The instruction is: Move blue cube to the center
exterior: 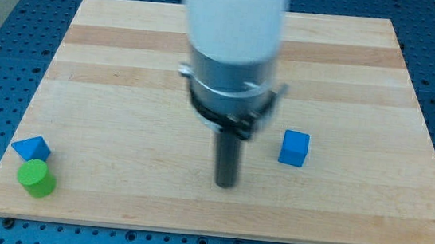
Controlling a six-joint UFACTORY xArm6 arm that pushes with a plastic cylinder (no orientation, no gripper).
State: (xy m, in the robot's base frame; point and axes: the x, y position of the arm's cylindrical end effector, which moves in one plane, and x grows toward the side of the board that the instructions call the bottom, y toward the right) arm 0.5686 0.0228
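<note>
The blue cube [294, 149] sits on the wooden board [124, 89], right of the board's middle. My tip [226, 184] is the lower end of a dark rod hanging from the white and grey arm [232, 51]. The tip rests on the board to the left of the blue cube and slightly lower in the view, with a clear gap between them. It touches no block.
A blue triangular block [32, 148] and a green cylinder [37, 178] lie close together near the board's bottom left corner. A blue perforated table [4, 5] surrounds the board on all sides.
</note>
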